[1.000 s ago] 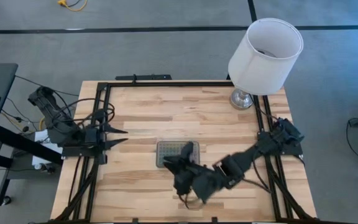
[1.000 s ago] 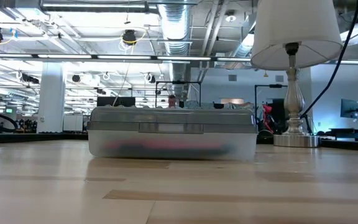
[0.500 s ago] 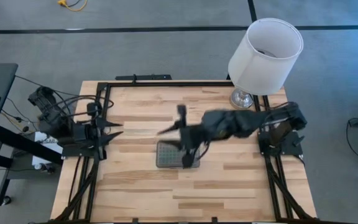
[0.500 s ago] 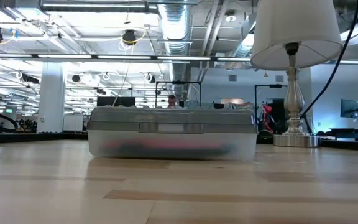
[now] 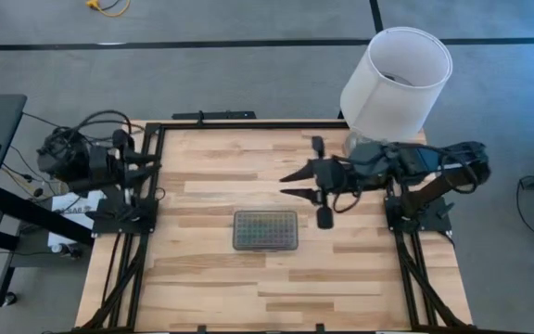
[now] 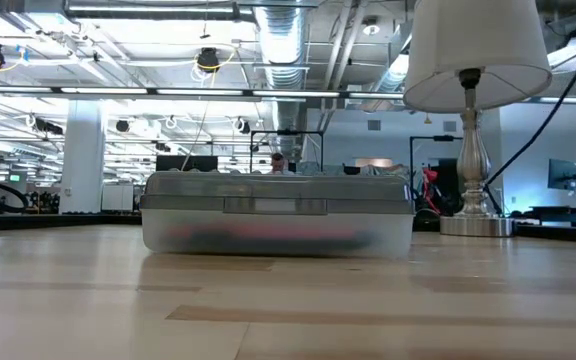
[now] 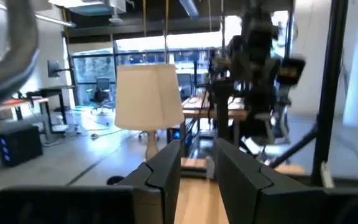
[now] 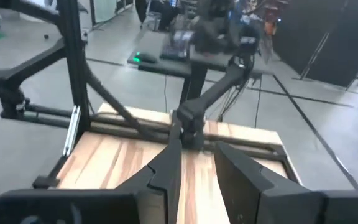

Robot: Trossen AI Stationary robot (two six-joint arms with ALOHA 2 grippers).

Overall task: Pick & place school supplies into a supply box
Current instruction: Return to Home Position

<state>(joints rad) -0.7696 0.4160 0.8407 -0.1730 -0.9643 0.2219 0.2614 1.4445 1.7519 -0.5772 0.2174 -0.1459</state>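
Supply box [image 5: 265, 230] lid closed, centre of table [image 5: 202, 278]. Right gripper [image 5: 288, 184] fingers apart beside lamp [image 5: 395, 79]. Left gripper [image 7: 197, 144] fingers apart, left edge.

The right gripper [image 5: 286, 185] has left the box [image 5: 265, 230]. A second ago it hung high by the box's front side, and half a second ago it was right over it. Now it is drawn back toward the table's right edge, fingers spread and pointing left. The left gripper [image 5: 146, 163] has pulled back along the left edge toward the back left corner.
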